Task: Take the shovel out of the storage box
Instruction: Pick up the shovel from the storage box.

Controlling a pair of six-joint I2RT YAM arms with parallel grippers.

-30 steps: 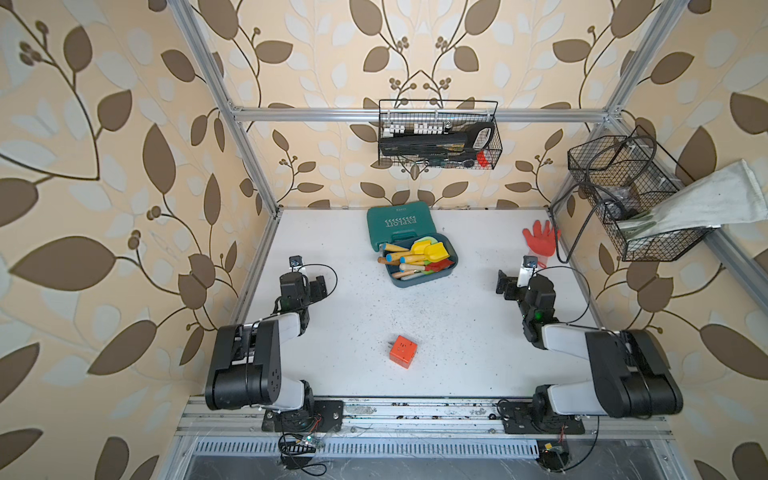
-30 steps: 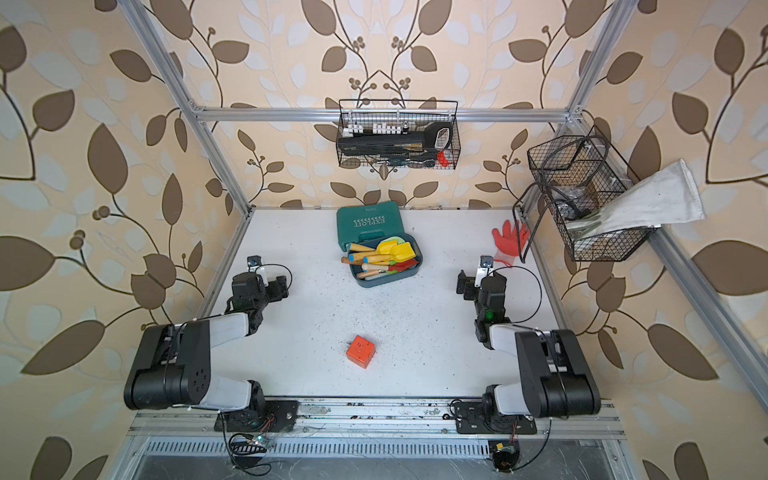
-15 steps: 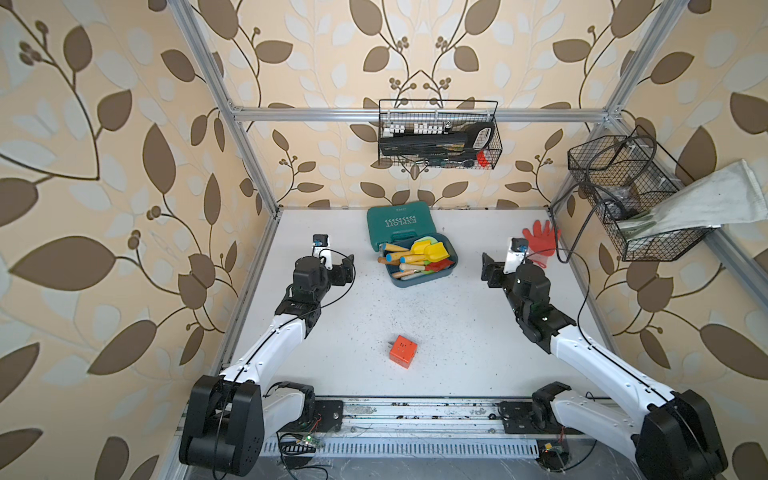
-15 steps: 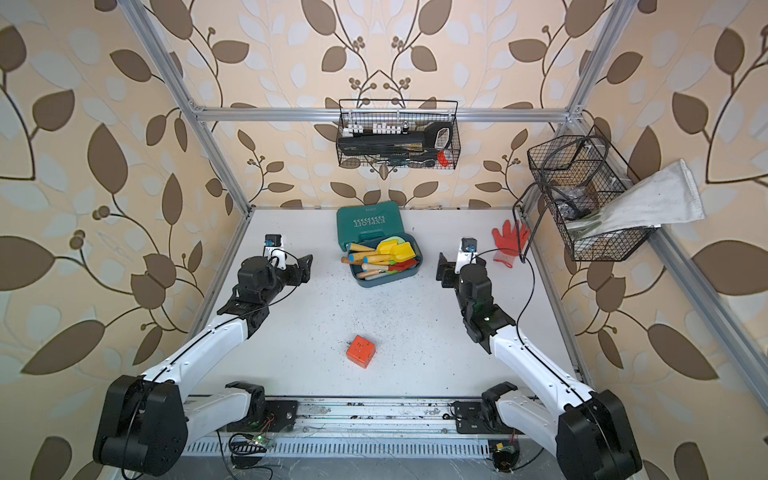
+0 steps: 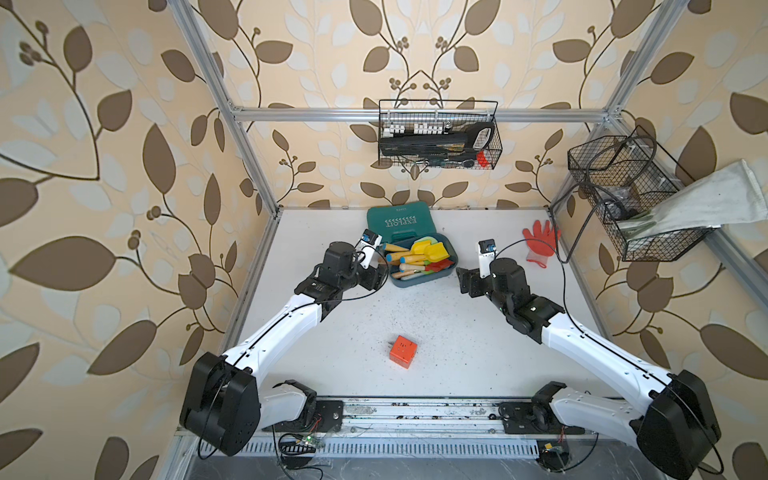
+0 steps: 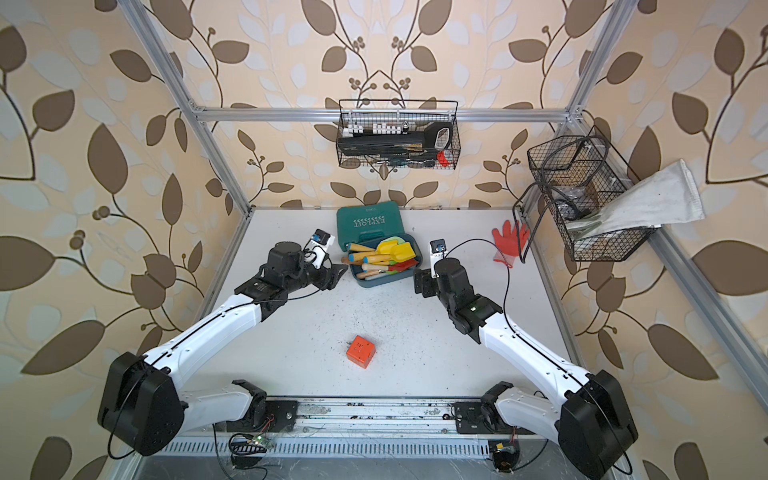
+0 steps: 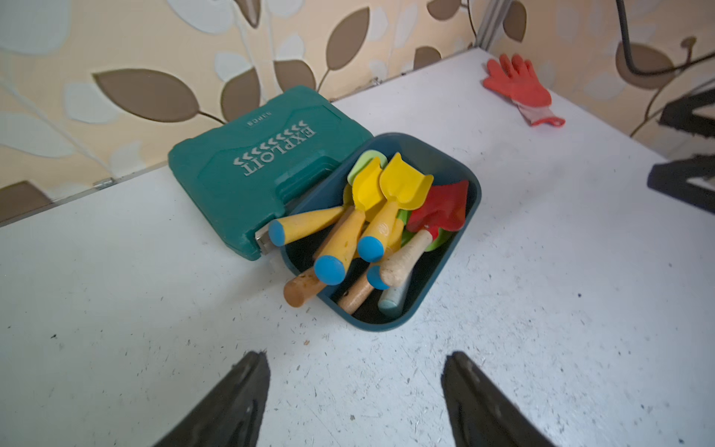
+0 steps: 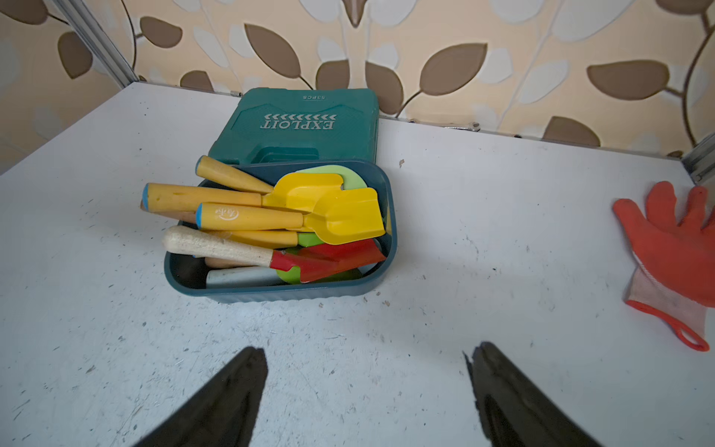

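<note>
shovels: two yellow shovels [image 8: 344, 216] and a red shovel [image 8: 332, 259] lie on top of the pile in the storage box [image 8: 290, 296]. Handles point to the left arm's side and some overhang the rim.
lower tools: more handles sit underneath; type can't be read.
storage box: on the table [image 5: 478, 353] near the back wall, between both grippers in both top views [image 5: 415, 283] [image 6: 380, 282].
left gripper [image 7: 354, 356]: jaws spread wide and empty over bare table, just short of the handle end, no contact.
right gripper [image 8: 367, 348]: jaws wide and empty, facing the box's long wall, near but apart.
tool case [image 5: 399, 222]: green, closed, behind the box; they look to be touching, not certain.
glove [image 5: 540, 245]: orange, well to the right.
cube [image 5: 403, 352]: orange, well in front of the box.
</note>
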